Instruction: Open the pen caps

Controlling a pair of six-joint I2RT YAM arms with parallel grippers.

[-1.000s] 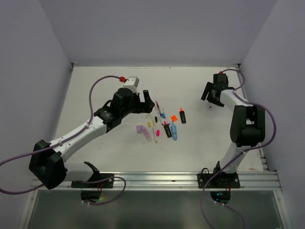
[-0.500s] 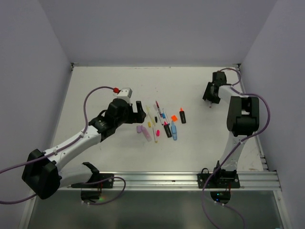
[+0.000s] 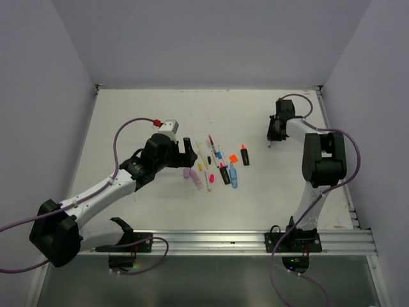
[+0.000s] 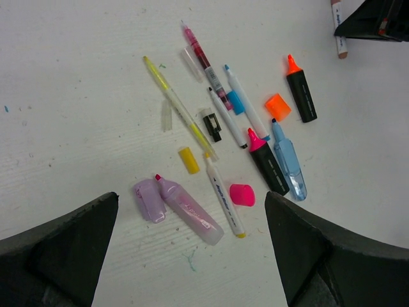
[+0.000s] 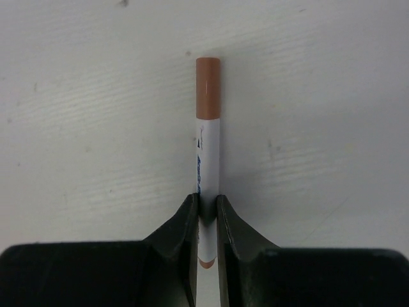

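On a white table [image 3: 128,128], the right gripper [image 5: 206,203] at the far right pinches a thin white pen [image 5: 208,147], its brown cap [image 5: 208,89] still on. The right wrist view shows this grip best. Well apart to the left, the left gripper [image 4: 192,256] hangs wide open above scattered pens [image 4: 225,118]. Loose among them lie a lilac cap [image 4: 148,199], yellow cap [image 4: 188,160], pink cap [image 4: 242,194] and orange cap [image 4: 277,106].

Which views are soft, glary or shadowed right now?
Top external: even diffuse light, faint shadows, no glare; the pens are tiny. Left wrist: pens sharp, the left fingers dark and soft-edged in the bottom corners. Right wrist: the brown-capped pen crisp, the right fingers near-black, little detail.
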